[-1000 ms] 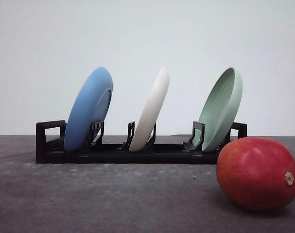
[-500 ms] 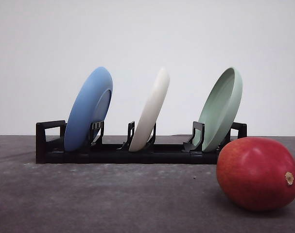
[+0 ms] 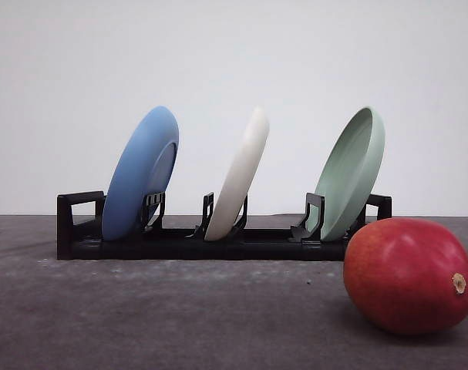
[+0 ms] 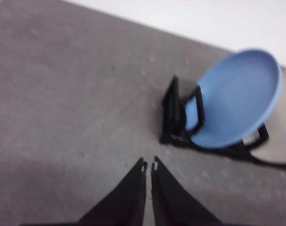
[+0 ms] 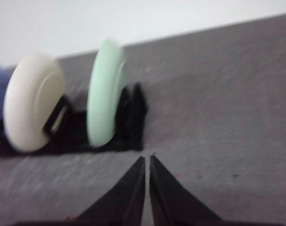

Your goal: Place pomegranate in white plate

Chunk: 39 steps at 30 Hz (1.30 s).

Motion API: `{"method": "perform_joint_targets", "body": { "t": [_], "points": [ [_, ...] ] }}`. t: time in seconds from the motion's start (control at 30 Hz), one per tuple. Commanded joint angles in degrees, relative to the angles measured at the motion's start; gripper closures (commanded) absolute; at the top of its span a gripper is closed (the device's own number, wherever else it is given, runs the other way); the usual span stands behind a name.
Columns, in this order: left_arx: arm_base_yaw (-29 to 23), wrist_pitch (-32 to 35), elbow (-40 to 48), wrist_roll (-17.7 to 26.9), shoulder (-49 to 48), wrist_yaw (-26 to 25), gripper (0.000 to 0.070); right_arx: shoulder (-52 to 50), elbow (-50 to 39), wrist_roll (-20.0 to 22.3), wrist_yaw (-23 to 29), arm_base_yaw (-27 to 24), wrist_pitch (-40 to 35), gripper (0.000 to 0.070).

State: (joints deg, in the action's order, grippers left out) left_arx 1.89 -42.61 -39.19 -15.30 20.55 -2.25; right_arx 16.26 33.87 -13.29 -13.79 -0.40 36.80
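The red pomegranate (image 3: 409, 275) lies on the grey table at the near right, its tan stem nub facing right. The white plate (image 3: 238, 176) stands on edge in the middle slot of a black rack (image 3: 180, 242), and its back shows in the right wrist view (image 5: 33, 108). My left gripper (image 4: 149, 165) is shut over bare table, short of the rack's blue-plate end. My right gripper (image 5: 147, 159) is also shut, with nothing in it, over bare table near the green plate's end of the rack.
A blue plate (image 3: 142, 173) (image 4: 237, 99) stands in the rack's left slot and a pale green plate (image 3: 351, 172) (image 5: 105, 105) in its right slot, just behind the pomegranate. Open grey table (image 3: 164, 316) spreads in front of the rack.
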Motion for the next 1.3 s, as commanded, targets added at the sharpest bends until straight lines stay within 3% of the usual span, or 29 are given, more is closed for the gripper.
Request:
{"method": "perform_joint_targets", "body": {
  "t": [0.0, 0.1, 0.2, 0.37, 0.63, 0.77, 0.83, 0.9, 0.93, 0.97, 1.27],
  "points": [
    [0.0, -1.2, -2.2, 2.1, 1.9, -1.6, 0.07, 1.8, 1.0, 2.1, -2.6, 0.0, -0.3, 0.069],
    [0.0, -3.4, -4.1, 3.7, 4.9, -4.0, 0.07, 4.8, 1.1, 2.9, -6.0, 0.1, -0.3, 0.069],
    [0.5, -4.4, -5.3, 6.0, 7.3, -6.5, 0.07, 6.6, 1.1, 3.9, -5.7, 2.0, -0.4, 0.0689],
    [5.5, -2.6, -5.8, 8.1, 9.2, -6.7, 0.07, 7.2, 1.1, 5.4, -5.2, 7.4, -1.7, 0.0689],
    [14.7, -1.8, -6.1, 20.5, 10.1, -6.8, 0.07, 7.2, 1.1, 7.7, -5.3, 14.6, -5.4, 0.0688],
    [16.1, -1.5, -6.1, 21.3, 10.1, -6.8, 0.0698, 7.2, 1.1, 8.0, -5.3, 15.2, -5.4, 0.0677],
    [16.1, -1.2, -6.1, 21.2, 10.1, -6.8, 0.0618, 7.2, 1.1, 8.1, -5.3, 15.2, -5.4, 0.0553],
    [16.1, -1.1, -6.2, 21.1, 10.1, -6.8, 0.0412, 7.2, 1.1, 8.1, -5.3, 15.2, -5.5, 0.0376],
    [16.2, -1.1, -6.2, 20.9, 10.1, -6.8, 0.0335, 7.2, 1.1, 8.1, -5.3, 15.2, -5.5, 0.0341],
    [16.2, -1.1, -6.2, 20.7, 10.1, -6.8, 0.0306, 7.2, 1.1, 8.1, -5.3, 15.2, -5.5, 0.0335],
    [17.3, 0.3, -6.2, 21.0, 10.6, -11.4, 0.0306, 7.2, 1.1, 8.0, -5.4, 15.2, -5.5, 0.0335]
  ]
}}
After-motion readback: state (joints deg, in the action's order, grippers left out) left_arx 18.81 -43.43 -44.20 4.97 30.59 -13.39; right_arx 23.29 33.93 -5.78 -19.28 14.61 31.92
